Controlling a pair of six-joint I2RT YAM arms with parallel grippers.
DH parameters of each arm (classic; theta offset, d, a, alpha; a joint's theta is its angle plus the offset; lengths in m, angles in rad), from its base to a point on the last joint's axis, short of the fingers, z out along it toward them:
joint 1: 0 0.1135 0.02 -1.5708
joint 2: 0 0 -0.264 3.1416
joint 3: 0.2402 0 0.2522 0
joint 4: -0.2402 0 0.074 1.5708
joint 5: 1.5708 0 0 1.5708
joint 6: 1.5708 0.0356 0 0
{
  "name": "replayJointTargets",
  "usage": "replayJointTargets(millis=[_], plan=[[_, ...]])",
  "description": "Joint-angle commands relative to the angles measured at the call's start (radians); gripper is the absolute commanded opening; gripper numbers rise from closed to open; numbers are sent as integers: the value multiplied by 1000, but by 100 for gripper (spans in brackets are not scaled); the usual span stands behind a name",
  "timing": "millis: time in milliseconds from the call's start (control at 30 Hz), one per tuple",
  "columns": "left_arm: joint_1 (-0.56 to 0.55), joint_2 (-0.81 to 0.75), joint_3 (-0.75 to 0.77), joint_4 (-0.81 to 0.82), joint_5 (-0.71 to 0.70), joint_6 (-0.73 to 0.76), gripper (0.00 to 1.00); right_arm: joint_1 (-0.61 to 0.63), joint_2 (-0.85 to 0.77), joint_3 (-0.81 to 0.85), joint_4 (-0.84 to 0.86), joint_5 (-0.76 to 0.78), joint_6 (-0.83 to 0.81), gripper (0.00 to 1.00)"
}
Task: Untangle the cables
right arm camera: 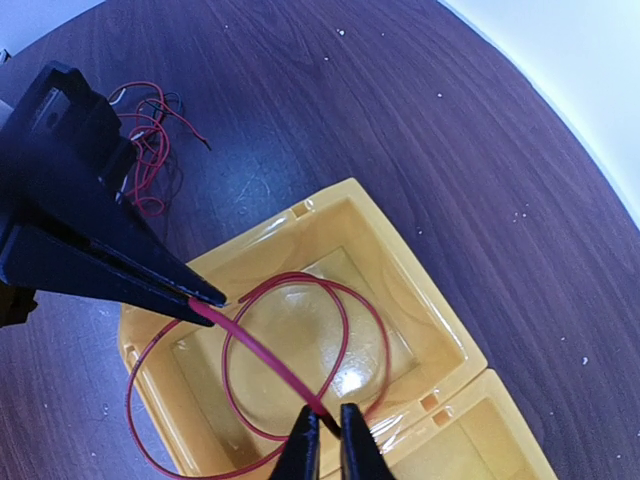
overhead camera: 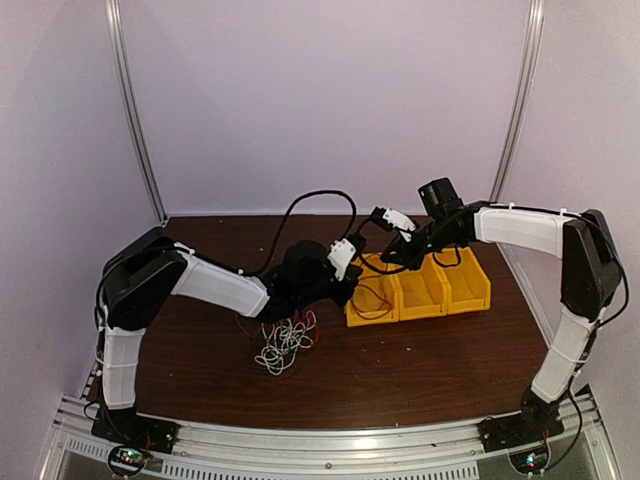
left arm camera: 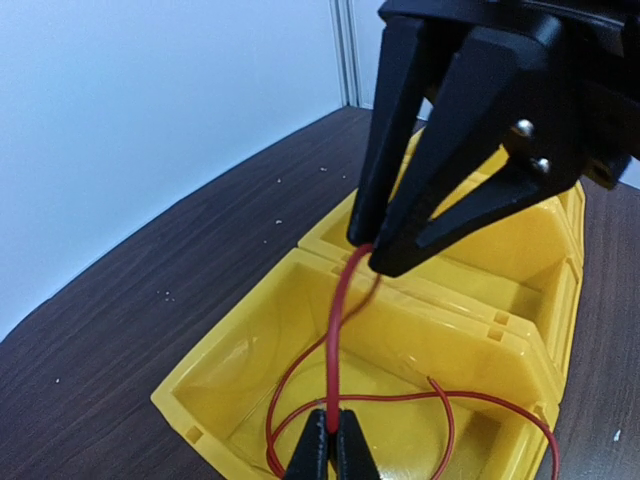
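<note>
A red cable (left arm camera: 335,340) is stretched taut between my two grippers above the leftmost yellow bin (left arm camera: 230,340). My left gripper (left arm camera: 330,425) is shut on one part of it. My right gripper (right arm camera: 330,418) pinches it a short way along, and its black fingers (left arm camera: 440,170) come down to the cable from above. More loops of the red cable (right arm camera: 345,320) lie inside the bin (right arm camera: 330,200), and one hangs over its rim. The remaining cables (overhead camera: 285,345), white, red and dark, sit in a clump on the table to the left of the bins.
Three yellow bins (overhead camera: 420,290) stand side by side at the middle right of the dark wooden table (overhead camera: 420,370). White walls close in the back and sides. A thick black arm cable (overhead camera: 320,195) arcs above the left arm.
</note>
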Motion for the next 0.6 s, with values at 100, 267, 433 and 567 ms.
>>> replayJointTargets(millis=[100,267,433,567], plan=[[3,-48,-32,48,-29,-6,0,-3,-8,-31,79,-70,1,0],[3,-91,-60,7,-59,-29,26,-1,25,-28,80,-70,12,0],[3,-220,-208,40,-100,-88,53,22,85,19,53,35,9,0],[3,-343,-352,71,-147,-135,61,65,115,51,18,139,-39,0]])
